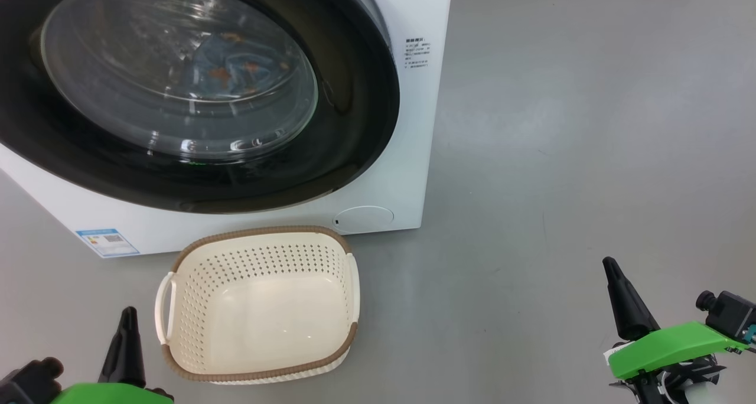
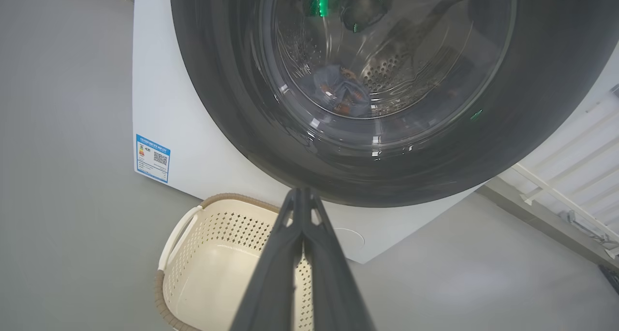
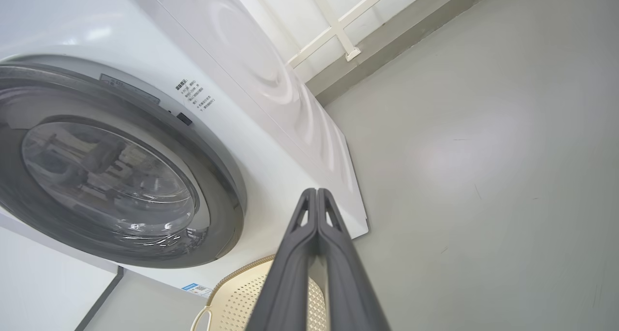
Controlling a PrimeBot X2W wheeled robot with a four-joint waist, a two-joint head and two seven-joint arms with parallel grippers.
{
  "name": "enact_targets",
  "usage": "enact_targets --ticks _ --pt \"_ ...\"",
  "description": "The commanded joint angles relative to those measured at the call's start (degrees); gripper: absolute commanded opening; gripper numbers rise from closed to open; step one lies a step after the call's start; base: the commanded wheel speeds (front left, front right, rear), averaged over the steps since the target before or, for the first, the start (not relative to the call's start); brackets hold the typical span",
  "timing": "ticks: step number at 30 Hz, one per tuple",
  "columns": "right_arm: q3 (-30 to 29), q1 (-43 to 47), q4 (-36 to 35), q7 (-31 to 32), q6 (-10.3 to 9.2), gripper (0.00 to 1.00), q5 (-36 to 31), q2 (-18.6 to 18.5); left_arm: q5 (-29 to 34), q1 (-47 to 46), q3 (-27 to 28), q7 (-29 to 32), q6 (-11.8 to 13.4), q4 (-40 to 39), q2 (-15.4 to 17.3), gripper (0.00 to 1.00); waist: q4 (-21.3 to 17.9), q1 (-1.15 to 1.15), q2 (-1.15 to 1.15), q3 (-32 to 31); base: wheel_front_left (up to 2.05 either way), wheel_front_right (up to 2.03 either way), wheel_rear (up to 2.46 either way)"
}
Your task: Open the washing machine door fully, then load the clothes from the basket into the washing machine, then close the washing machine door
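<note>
The white washing machine (image 1: pixel 413 126) stands ahead with its black-rimmed round door (image 1: pixel 348 126) closed against the front. Blue clothes (image 1: pixel 227 70) with orange patches lie inside the drum, seen through the glass, and they show again as clothes (image 2: pixel 341 94) in the left wrist view. The cream basket (image 1: pixel 260 303) with a brown rim sits on the floor before the machine, with nothing in it. My left gripper (image 1: pixel 127 318) is shut at the lower left, beside the basket. My right gripper (image 1: pixel 609 268) is shut at the lower right, far from both. Both hold nothing.
Grey floor (image 1: pixel 579 126) stretches wide to the right of the machine. A blue label (image 1: pixel 106 241) and a round flap (image 1: pixel 363 220) sit low on the machine's front. A white railing (image 3: pixel 338 26) and wall base run behind the machine.
</note>
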Motion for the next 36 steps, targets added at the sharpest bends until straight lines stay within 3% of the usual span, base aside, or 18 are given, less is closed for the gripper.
enact_targets --ticks 1,36 --pt "-0.51 -0.62 -1.73 0.34 0.03 0.00 1.53 -0.40 -1.95 -1.37 0.95 0.42 -0.08 -1.02 0.73 0.00 0.04 -0.01 0.00 -0.13 0.00 0.00 0.00" --pt "-4.00 0.41 -3.00 5.96 0.05 0.00 17.60 2.75 -21.74 -2.43 1.64 6.16 -0.11 -0.32 -0.48 0.00 0.67 -0.01 0.00 -2.50 0.00 0.00 0.00"
